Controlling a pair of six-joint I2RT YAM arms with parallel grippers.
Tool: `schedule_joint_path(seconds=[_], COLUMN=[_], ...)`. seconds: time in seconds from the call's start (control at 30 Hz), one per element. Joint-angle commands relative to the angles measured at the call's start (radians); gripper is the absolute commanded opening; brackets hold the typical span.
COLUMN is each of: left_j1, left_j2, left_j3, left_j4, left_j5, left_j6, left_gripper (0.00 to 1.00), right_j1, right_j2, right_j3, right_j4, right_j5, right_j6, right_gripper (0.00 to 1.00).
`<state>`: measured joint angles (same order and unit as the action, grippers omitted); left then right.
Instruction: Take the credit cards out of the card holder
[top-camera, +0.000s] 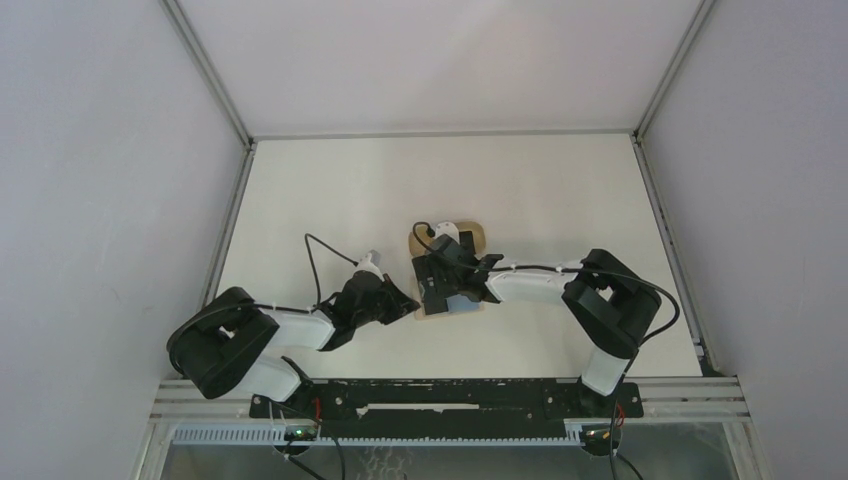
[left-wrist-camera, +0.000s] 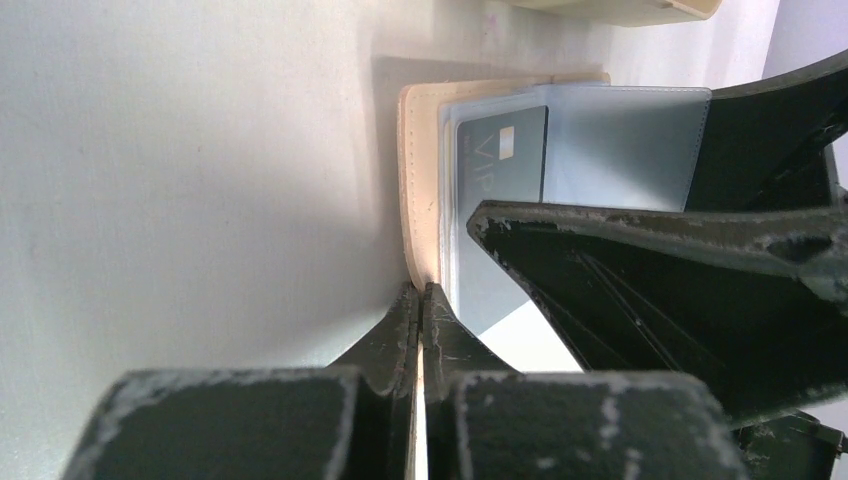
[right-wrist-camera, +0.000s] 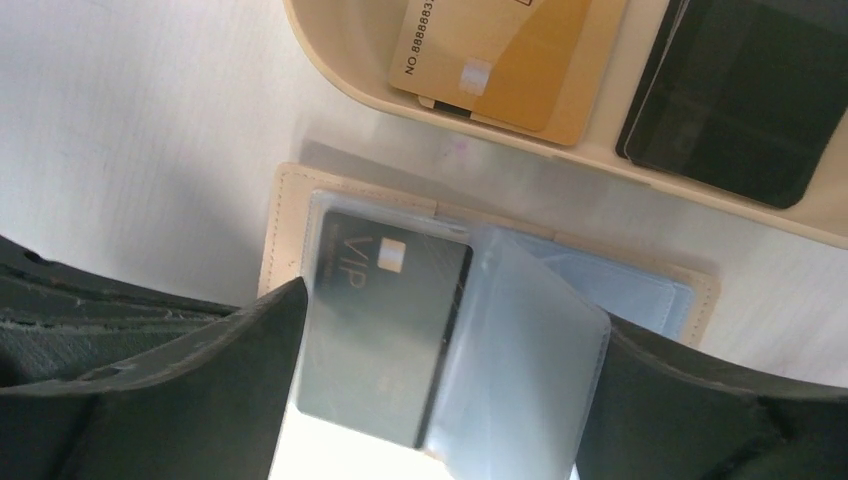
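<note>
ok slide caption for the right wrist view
Open right gripper straddles the open holder, a dark VIP card in its sleeve; gold card and black card lie in the tray.

From high behind the near edge, we look down on the whole white table (top-camera: 540, 190) (a far, wide view). Our two wrist views sit very close: the left skims low, facing right; the right looks almost straight down. All three share the beige leather-like folding card holder (top-camera: 436, 316) (left-wrist-camera: 420, 180) (right-wrist-camera: 285, 215).

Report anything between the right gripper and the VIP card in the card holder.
The VIP card sits inside a clear sleeve, and a loose sleeve leaf overlaps one end. Nothing else blocks the right gripper, whose jaws are open.
</note>
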<state>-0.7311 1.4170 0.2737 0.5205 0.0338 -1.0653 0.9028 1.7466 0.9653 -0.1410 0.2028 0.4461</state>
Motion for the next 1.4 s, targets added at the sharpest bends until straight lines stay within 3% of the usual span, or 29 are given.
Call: schedule_joint_path(seconds=[0.0, 0.3, 0.47, 0.57, 0.63, 1.03, 1.37], left_j1=[-0.006, -0.005, -0.006, -0.004, -0.006, -0.006, -0.004], left_j2=[0.018, 0.003, 0.015, 0.035, 0.039, 0.071, 0.096], left_j3=[-0.027, -0.023, -0.021, -0.021, -0.024, -0.027, -0.024], left_j4=[-0.055, -0.076, -0.084, -0.072, -0.068, -0.063, -0.056], left_j5=[-0.02, -0.025, -0.03, -0.029, -0.03, -0.031, -0.031], left_j6=[0.018, 0.021, 0.023, 0.017, 0.014, 0.003, 0.002], left_gripper=[0.0, 0.0, 0.0, 0.0, 0.0, 0.0, 0.0], right_j1=[-0.037, -0.061, -0.07, -0.124, -0.158, -0.189, -0.277], right_j2=[-0.064, -0.205, -0.264, -0.212, -0.173, -0.017, 0.066], right_j3=[-0.028, -0.079, -0.218, -0.286, -0.322, -0.346, -0.393], right_j4=[-0.037, 0.049, 0.244, 0.398, 0.504, 0.624, 0.729], right_j5=[0.034, 0.13, -0.151, -0.472, -0.586, -0.679, -0.791], right_j6=[-0.064, -0.098, -0.067, 0.015, 0.07, 0.169, 0.355], right_gripper=[0.99, 1.0, 1.0, 0.92, 0.87, 0.84, 0.84])
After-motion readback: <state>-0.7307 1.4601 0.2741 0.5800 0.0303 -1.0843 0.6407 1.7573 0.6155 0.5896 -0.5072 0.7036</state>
